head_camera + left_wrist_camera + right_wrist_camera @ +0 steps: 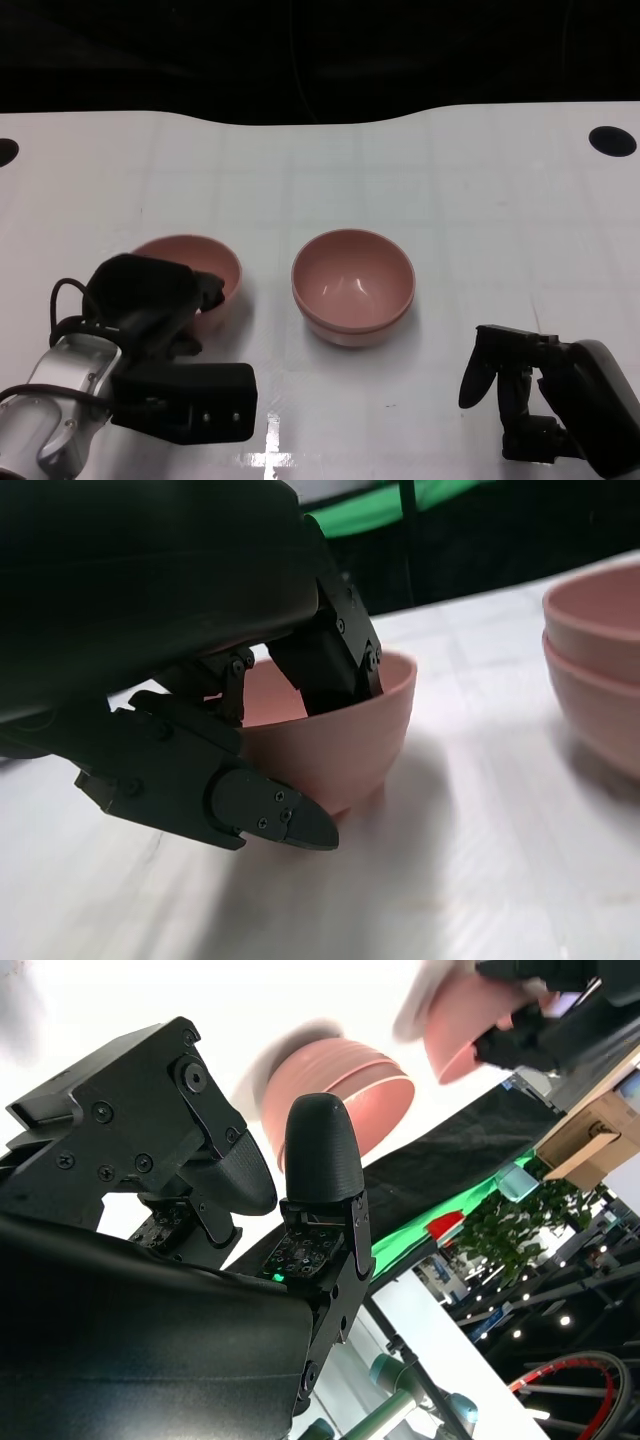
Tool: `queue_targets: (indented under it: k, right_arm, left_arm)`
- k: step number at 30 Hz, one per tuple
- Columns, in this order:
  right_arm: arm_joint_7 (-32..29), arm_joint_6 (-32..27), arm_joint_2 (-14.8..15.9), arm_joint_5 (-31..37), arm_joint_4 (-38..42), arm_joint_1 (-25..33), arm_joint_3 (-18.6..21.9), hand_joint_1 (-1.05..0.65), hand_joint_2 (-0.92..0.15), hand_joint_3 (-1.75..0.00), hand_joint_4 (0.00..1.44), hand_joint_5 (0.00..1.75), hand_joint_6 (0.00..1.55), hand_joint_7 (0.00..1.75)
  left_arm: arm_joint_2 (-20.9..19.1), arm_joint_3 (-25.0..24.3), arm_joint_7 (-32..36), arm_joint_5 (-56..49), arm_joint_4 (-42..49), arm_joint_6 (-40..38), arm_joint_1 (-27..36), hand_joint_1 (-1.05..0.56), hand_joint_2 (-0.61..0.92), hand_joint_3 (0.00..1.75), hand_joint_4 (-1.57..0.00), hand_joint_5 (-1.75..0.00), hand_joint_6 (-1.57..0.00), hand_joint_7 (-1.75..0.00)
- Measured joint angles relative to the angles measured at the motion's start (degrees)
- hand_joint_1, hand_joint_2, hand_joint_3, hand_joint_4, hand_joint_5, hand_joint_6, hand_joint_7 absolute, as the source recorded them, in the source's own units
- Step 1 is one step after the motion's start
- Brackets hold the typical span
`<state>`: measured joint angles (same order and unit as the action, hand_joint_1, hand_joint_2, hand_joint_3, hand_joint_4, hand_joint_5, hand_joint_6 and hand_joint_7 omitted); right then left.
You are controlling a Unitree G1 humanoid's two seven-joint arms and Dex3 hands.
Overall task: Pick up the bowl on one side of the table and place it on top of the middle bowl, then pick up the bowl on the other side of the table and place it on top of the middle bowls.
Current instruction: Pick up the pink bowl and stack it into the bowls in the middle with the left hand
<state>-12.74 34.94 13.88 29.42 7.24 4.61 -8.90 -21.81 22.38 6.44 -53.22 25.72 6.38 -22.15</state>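
Head view first: the left hand (165, 300) sits over the near rim of the left pink bowl (205, 262), which rests on the white table (400, 180) and is partly covered by the hand's black shell. Just beyond and to the inner side of that hand, apart from the left bowl, stands the middle stack (353, 285), a pink bowl nested in another, its lower rim showing as a second line. The right hand (530, 395) hovers above the table, nearer the robot than the stack and well to its outer side, its fingers parted and holding nothing. Left wrist view: the left hand (290, 740) grips the left bowl (340, 745) at its rim, with fingers (335, 655) reaching down inside the wall and a lower finger pressed against the outside near the base; the bowl looks tipped slightly, though whether its foot is clear of the table cannot be told. The stack (600, 670) shows past the fingertips, well apart. Right wrist view: the right hand (270, 1175) has its fingers spread with an empty gap between them; beyond them lie the blurred stack (345, 1095) and, farther off, the left bowl (465, 1030) with the left hand (540, 1030) on it.
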Motion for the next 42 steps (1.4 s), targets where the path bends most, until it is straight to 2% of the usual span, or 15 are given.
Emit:
queue_targets:
  k: [1,3,4,6,7,9,11,13,18,19,21,28,33,40,42]
  right_arm:
    - [-0.01,0.0,-0.02,0.0,0.0,0.0,0.0,-0.12,-0.12,-1.67,0.97,1.75,0.85,1.48]
    - [-0.18,0.02,-0.04,0.03,0.02,0.0,0.0,-0.12,-0.12,-1.67,0.98,1.75,0.85,1.48]
    - [-0.39,0.06,-0.05,0.06,0.04,-0.01,0.0,-0.12,-0.12,-1.67,0.98,1.75,0.85,1.48]
    - [-0.73,0.11,-0.05,0.11,0.08,-0.02,0.0,-0.12,-0.12,-1.67,0.98,1.75,0.85,1.48]
    - [-0.77,0.12,-0.05,0.13,0.09,-0.02,0.0,-0.12,-0.13,-1.67,0.98,1.75,0.85,1.48]
    - [-0.77,0.11,-0.05,0.13,0.08,-0.01,-0.01,-0.12,-0.13,-1.67,0.97,1.75,0.85,1.48]
    - [-0.77,0.11,-0.05,0.18,0.07,-0.01,-0.01,-0.12,-0.13,-1.67,0.97,1.75,0.85,1.48]
    - [-0.79,0.11,-0.05,0.35,0.07,-0.02,-0.02,-0.12,-0.13,-1.67,0.98,1.75,0.85,1.48]
    - [-0.8,0.1,-0.06,0.51,0.07,-0.01,-0.04,-0.12,-0.13,-1.68,0.98,1.75,0.86,1.49]
    - [-0.79,0.1,-0.06,0.51,0.07,-0.01,-0.05,-0.12,-0.13,-1.68,0.98,1.75,0.86,1.49]
    - [-0.75,0.05,-0.06,0.5,0.07,-0.01,-0.06,-0.12,-0.13,-1.68,0.98,1.75,0.85,1.49]
    - [-0.74,0.0,-0.07,0.5,0.07,-0.01,-0.08,-0.12,-0.13,-1.67,0.98,1.75,0.85,1.49]
    - [-0.72,-0.22,-0.09,0.53,0.06,-0.01,-0.09,-0.12,-0.12,-1.66,0.98,1.75,0.85,1.49]
    - [-0.76,-0.41,-0.12,0.79,0.08,-0.05,-0.13,-0.12,-0.13,-1.66,0.98,1.75,0.85,1.49]
    - [-0.76,-0.55,-0.14,0.8,0.07,-0.05,-0.13,-0.12,-0.13,-1.66,0.98,1.75,0.85,1.49]
  left_arm:
    - [-0.05,-0.02,0.63,0.27,0.09,0.08,-0.2,-0.24,0.91,0.28,-0.79,-1.75,-0.65,-1.43]
    - [-0.1,-0.09,2.01,0.94,0.1,0.31,-0.3,-0.25,0.9,0.29,-0.78,-1.75,-0.66,-1.44]
    - [-0.1,-0.1,2.75,1.2,0.1,0.43,-0.31,-0.26,0.89,0.29,-0.77,-1.75,-0.71,-1.27]
    - [-0.12,-0.19,4.37,1.8,0.09,0.9,-0.33,-0.26,0.89,0.3,-0.77,-1.75,-0.75,-1.17]
    - [-0.15,-0.29,5.26,2.06,0.07,1.31,-0.33,-0.25,0.88,0.31,-0.78,-1.75,-0.77,-1.19]
    - [-0.23,-0.5,7.41,2.25,-0.07,2.37,-0.35,-0.24,0.86,0.35,-0.8,-1.75,-0.74,-1.37]
    - [-0.35,-0.69,8.86,3.24,-0.5,3.79,-0.54,-0.22,0.75,0.58,-0.81,-1.75,-0.77,-1.27]
    - [-0.38,-0.87,10.25,3.96,-0.9,5.26,-1.02,-0.22,0.69,0.7,-0.82,-1.75,-0.77,-1.31]
    - [0.01,-0.92,12.08,5.63,-1.77,8.87,-2.94,-0.22,0.63,0.89,-0.82,-1.75,-0.69,-1.57]
    - [0.28,-0.91,12.13,6.08,-1.79,9.7,-3.33,-0.22,0.62,0.9,-0.82,-1.75,-0.68,-1.58]
    - [0.93,-0.89,12.24,6.8,-1.78,11.39,-4.19,-0.21,0.62,0.87,-0.81,-1.75,-0.75,-1.42]
    - [3.71,0.0,11.49,10.08,-1.16,17.94,-7.31,-0.2,0.59,0.86,-0.78,-1.75,-0.77,-1.38]
    - [4.88,1.85,10.06,10.56,2.32,21.93,-9.55,-0.22,0.64,0.86,-0.79,-1.68,-0.84,-1.2]
    - [7.03,5.03,7.84,10.22,7.52,25.25,-13.15,-0.23,0.69,0.79,-0.83,-1.57,-0.83,-1.31]
    - [7.2,5.92,7.61,9.74,8.26,25.44,-13.86,-0.25,0.75,0.7,-0.81,-1.6,-0.79,-1.36]
